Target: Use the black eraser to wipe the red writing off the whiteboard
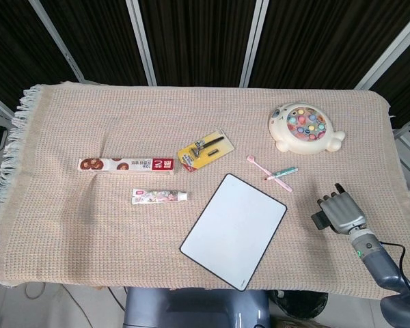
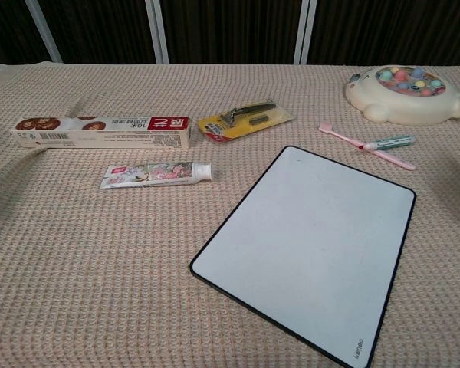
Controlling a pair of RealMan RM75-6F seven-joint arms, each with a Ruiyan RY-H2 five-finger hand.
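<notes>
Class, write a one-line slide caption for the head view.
Right hand holds the black eraser over the cloth, right of a whiteboard showing no red writing.

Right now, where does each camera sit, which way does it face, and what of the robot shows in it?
Head view: high, looking steeply down on the table; the right robot hand holding the eraser shows at lower right.
Chest view: lower, looking across the table; no arm or robot hand shows.
Both show the whiteboard, no red writing on it.

Bright, even overhead light; soft shadows, sharp focus, dark background beyond.
</notes>
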